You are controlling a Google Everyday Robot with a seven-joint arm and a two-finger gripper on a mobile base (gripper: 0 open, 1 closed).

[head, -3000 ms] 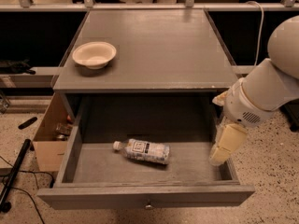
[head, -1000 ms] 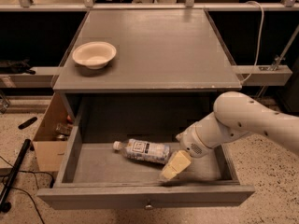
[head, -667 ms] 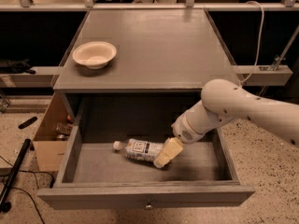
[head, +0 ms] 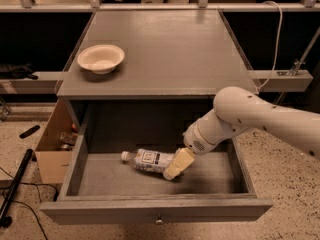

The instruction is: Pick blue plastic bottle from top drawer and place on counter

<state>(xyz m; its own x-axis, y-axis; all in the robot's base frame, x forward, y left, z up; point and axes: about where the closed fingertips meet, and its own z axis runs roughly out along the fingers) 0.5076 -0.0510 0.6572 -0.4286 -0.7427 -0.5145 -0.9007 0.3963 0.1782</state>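
Leftward across the open drawer (head: 150,207) the gripper (head: 176,165) has swung to the right end of the bottle (head: 146,160), which lies on its side there; whether it grips I cannot tell, and the counter (head: 170,49) awaits.

You had the cream, smooth matt-plastic gripper (head: 176,165) inside the wide grey wooden top drawer (head: 150,208), at the base end of the clear bluish plastic bottle (head: 150,160), which was glossy with a white label. Drawer and flat grey wooden counter (head: 170,49): matt, edges worn. Small round knob (head: 159,219): shiny metal. Cream bowl (head: 100,58): smooth, matt.
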